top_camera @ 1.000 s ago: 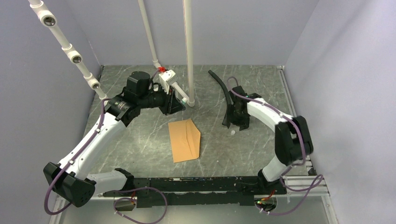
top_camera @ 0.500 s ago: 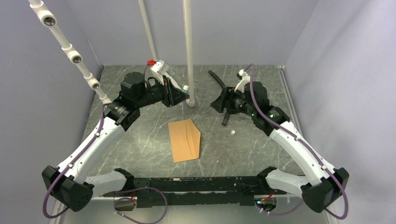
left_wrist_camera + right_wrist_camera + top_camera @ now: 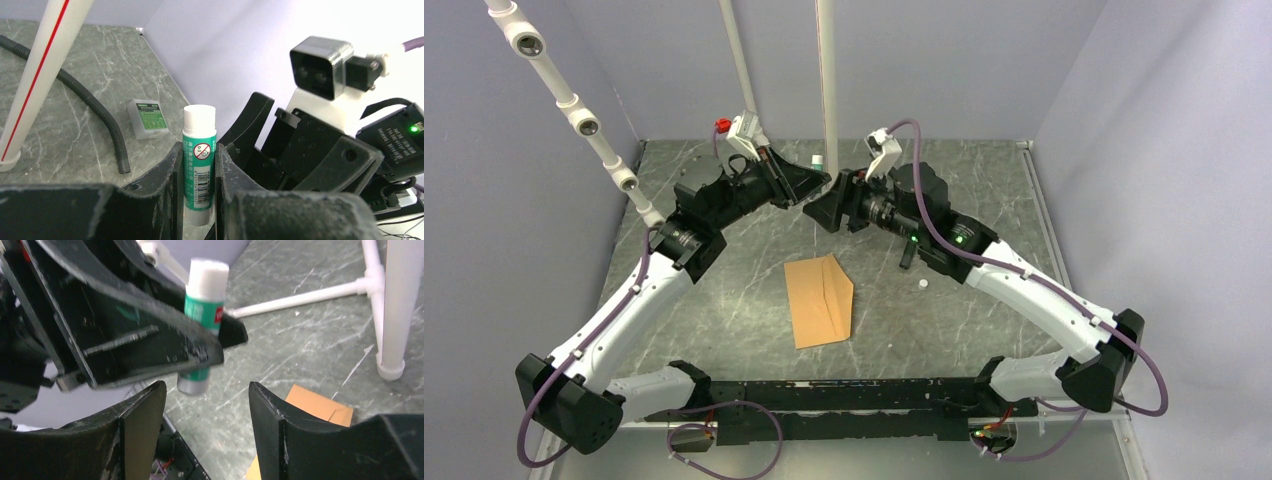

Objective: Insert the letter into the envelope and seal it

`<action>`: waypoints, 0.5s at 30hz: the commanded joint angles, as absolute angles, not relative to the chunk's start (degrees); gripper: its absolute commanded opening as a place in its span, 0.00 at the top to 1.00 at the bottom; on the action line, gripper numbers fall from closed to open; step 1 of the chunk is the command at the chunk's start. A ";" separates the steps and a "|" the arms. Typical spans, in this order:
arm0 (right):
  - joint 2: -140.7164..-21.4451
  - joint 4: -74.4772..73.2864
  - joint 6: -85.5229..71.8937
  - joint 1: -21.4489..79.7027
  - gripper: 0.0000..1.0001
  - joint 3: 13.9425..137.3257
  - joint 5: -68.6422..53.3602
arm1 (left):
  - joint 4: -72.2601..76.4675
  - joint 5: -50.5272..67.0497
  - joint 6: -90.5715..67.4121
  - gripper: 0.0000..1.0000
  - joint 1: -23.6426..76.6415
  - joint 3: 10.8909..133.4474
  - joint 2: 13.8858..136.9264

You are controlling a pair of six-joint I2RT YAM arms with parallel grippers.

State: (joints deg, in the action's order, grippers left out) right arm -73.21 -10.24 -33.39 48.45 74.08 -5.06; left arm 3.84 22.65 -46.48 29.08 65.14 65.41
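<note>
Arms raised, tips nearly meeting: L gripper clamps a green-white plastic glue stick, R gripper w/ jaws spread beside it. Orange-brown kraft paper envelope lies flat on the grey marbled table.

On the glue stick: a round crossed-out sign and a barcode, its tiny numbers too small to read. On the small box: a green label, words too blurry.
</note>
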 commanded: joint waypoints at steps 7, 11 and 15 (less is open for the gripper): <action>-77.17 -6.34 -30.99 48.96 0.63 81.31 2.56 | 6.46 20.54 -47.86 0.97 29.18 63.04 61.84; -75.91 -4.42 -30.39 48.96 0.89 79.45 3.67 | 5.25 20.75 -47.60 0.94 29.12 63.01 61.41; -73.52 -1.74 -27.15 48.97 1.00 76.51 1.27 | 3.45 20.91 -46.11 0.83 29.18 63.08 60.32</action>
